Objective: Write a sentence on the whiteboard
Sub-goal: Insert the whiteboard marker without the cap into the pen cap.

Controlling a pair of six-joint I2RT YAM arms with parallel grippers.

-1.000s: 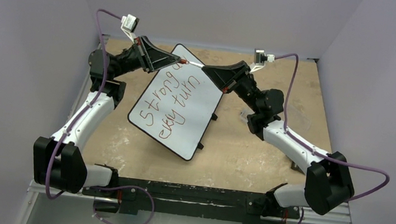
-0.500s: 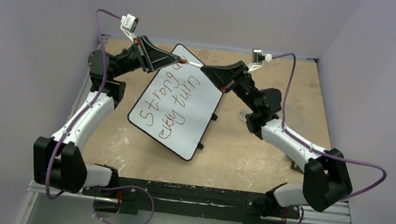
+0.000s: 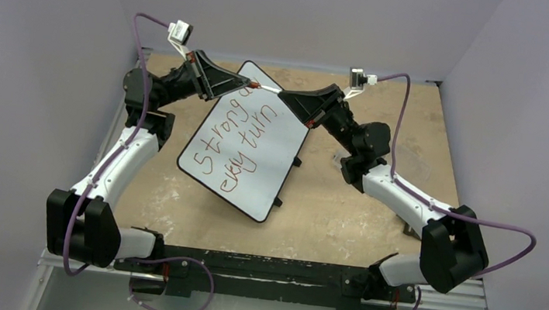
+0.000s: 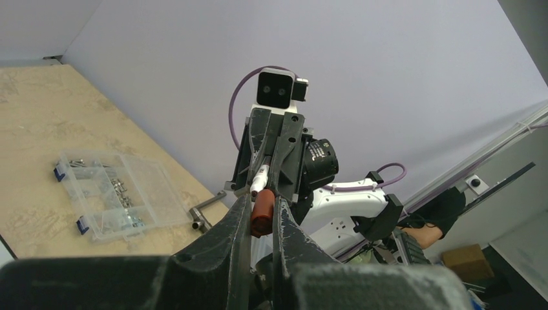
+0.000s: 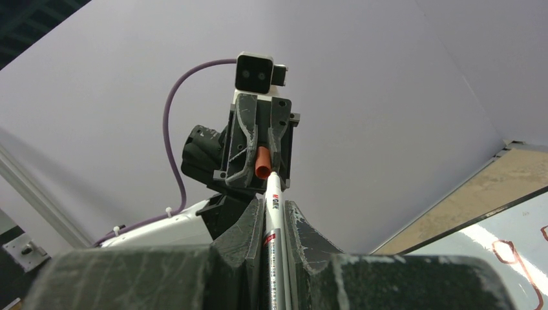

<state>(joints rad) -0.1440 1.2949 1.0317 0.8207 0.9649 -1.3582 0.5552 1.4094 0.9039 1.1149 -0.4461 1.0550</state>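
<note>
Red-brown plastic is the weak spot here. The cap (image 4: pixel 262 216) is pinched in the left claw (image 3: pixel 245 85), which is clenched on it. The right claw (image 3: pixel 284 95), facing it tip to tip, is clamped round the white barrel of the marker (image 5: pixel 274 236). Cap and marker are apart in the short gap between the two claws, with the marker's tip just short of the cap's open mouth. Directly beneath both claws lies the far corner of the whiteboard (image 3: pixel 272 151), resting askew on the worktop (image 3: pixel 343 210). The sentence (image 3: pixel 230 144) runs in two slanted lines below and nearward of the left claw. The main risk, I judge, is alignment. If the claws push or pull off the marker's axis, the round barrel could twist or slide in the right claw's narrow hold, or the cap could jam crooked. A slip would drop the marker straight onto the board, where a bare tip could streak the letters. Either claw dipping lower could also brush and smear the writing under it.
</note>
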